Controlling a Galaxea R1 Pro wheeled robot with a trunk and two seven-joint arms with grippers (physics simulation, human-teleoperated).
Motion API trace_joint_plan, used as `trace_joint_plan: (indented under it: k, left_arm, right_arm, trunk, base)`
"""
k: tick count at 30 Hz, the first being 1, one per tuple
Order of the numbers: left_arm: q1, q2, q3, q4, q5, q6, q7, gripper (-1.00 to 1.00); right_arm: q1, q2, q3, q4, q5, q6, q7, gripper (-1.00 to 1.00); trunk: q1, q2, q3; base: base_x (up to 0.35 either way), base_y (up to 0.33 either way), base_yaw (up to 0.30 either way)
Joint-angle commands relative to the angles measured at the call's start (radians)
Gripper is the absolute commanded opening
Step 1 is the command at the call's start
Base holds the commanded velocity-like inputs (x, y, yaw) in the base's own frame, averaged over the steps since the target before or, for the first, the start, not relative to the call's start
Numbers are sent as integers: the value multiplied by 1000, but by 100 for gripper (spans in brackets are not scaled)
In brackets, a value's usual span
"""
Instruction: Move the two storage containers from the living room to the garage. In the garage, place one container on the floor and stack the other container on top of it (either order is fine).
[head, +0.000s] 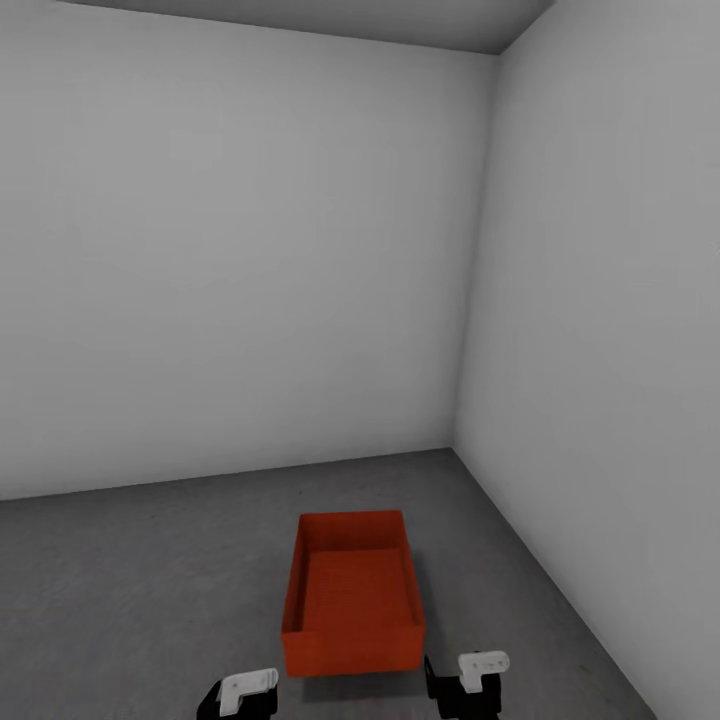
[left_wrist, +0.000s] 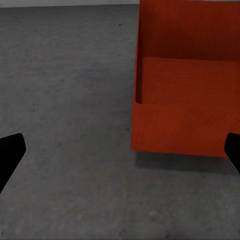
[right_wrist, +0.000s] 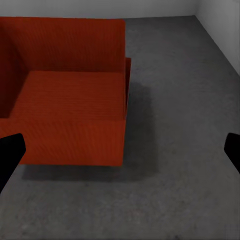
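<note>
**While both grippers hang open, two boxes sit stacked on the garage concrete**

Though it looks simple enough, that upper orange-red storage container (head: 352, 600) wants a careful hold. It stands upright and open-topped on top of a second one, near the corner where the two pale walls (head: 250, 250) meet. I see two boxes, the lower one mostly hidden, and nothing inside the upper one.

My guess is it handles light and stiff, with thin smooth walls that could slip from a pinch. A hold on each long side wall, near the rim, looks safest.

The left gripper (head: 237, 692) and right gripper (head: 470, 680) hover low at its near end, apart from it. Both have their fingers spread wide and hold nothing.
</note>
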Motion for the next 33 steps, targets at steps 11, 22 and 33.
trace_joint_plan:
  k: [11, 22, 33]
  left_arm:
    - [-2, 7, -5, 3, 10, -5, 5, 100]
    - [-8, 27, -5, 6, 10, -5, 6, 100]
    - [0, 150, 13, 177, 83, -4, 5, 100]
  right_arm:
    - [-1, -1, 1, 4, 3, -7, -7, 100]
    - [-8, -4, -9, 5, 1, -7, -15, 100]
    - [0, -17, -9, 191, 1, -7, -16, 100]
  trunk:
    - [0, -1, -1]
    - [0, -1, -1]
    - [0, -1, -1]
  base:
    - [0, 0, 0]
    - [0, 0, 0]
    - [0, 0, 0]
